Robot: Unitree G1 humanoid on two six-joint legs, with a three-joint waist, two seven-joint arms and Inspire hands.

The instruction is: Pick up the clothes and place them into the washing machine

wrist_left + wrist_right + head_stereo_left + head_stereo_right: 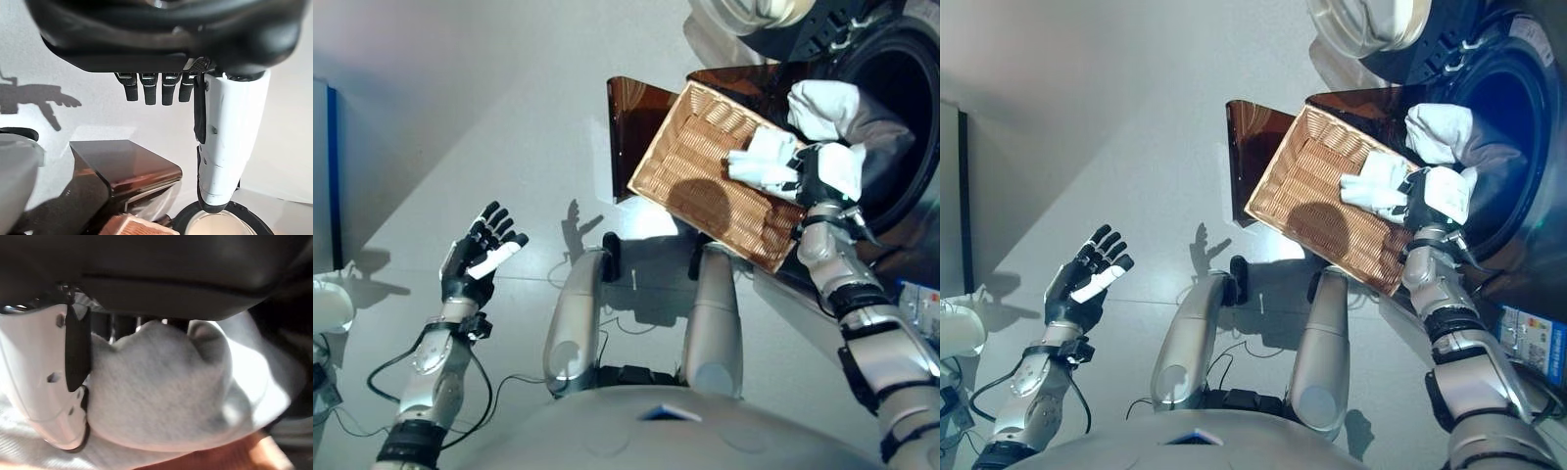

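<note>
Wicker basket: rectangular, woven, tilted, resting on the brown stand.
Brown stand: glossy, translucent, on the floor under the basket.
Floor: pale grey, sunlit, shadowed.

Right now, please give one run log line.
right robot hand: shut on white cloth | at washer drum | left robot hand: open, idle

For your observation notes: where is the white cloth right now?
In the left eye view the white cloth is at upper right, gripped by the right robot hand between the wicker basket and the washing machine drum.
</note>
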